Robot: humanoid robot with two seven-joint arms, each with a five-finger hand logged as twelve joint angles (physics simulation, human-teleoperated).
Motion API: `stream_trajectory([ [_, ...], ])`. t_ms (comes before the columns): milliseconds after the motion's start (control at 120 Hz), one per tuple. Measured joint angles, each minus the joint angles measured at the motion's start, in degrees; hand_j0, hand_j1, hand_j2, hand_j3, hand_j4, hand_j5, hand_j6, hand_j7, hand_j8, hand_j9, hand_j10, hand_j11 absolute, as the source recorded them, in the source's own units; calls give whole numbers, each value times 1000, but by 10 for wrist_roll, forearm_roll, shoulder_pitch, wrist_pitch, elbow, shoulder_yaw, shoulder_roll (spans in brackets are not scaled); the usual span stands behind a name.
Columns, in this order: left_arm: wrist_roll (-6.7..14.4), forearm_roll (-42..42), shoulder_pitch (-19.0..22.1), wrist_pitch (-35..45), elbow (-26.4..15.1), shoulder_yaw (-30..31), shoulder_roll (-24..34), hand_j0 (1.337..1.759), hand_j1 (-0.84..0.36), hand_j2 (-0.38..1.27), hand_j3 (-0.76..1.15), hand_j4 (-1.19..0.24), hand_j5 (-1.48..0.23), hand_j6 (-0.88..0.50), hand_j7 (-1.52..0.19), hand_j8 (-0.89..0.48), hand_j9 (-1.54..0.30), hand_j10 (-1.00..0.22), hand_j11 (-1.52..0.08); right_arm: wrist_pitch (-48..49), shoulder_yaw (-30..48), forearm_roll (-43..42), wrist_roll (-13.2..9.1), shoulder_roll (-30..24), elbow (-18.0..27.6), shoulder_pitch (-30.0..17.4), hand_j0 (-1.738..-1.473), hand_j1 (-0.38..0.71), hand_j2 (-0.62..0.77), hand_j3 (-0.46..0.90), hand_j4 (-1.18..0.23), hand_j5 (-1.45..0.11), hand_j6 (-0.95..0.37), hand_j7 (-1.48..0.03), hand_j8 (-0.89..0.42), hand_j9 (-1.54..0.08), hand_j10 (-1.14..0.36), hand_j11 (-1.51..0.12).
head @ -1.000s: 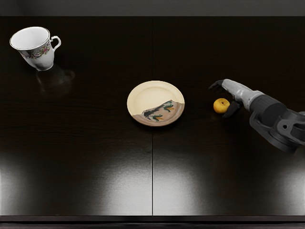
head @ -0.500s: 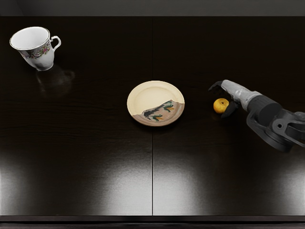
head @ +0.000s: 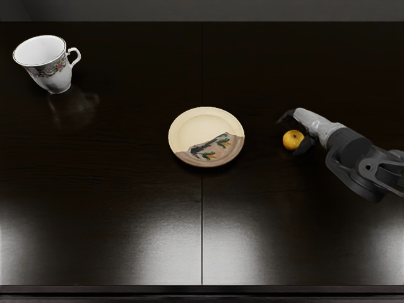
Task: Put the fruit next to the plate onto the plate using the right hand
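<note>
Fruit (head: 292, 139), small, round and yellow, lies on the dark desk (head: 126, 221) to the right of the plate (head: 206, 136), near it but not touching and not on it. The right robot hand (head: 307, 121) reaches in from the right edge and sits against the fruit's right side, its dark fingers (head: 285, 115) spread apart, one past the far side of the fruit and one at its near right side. A flowered cup (head: 47, 63) stands well apart at the far left corner.
</note>
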Motion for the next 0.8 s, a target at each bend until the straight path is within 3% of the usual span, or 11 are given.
stream_trajectory([
  [483, 0, 0, 0, 0, 0, 0, 0, 1658, 349, 0, 0, 0, 0, -1, 0, 0, 0, 0, 0, -1, 0, -1, -1, 7, -5, -3, -1658, 165, -73, 0, -471, -536, -452, -567, -469, -570, -450, -569],
  [800, 0, 0, 0, 0, 0, 0, 0, 1658, 349, 0, 0, 0, 0, -1, 0, -1, 0, 0, 0, 0, -2, 0, 0, 20, -18, -6, -1658, 174, -79, 0, -460, -556, -450, -573, -440, -575, -449, -574],
])
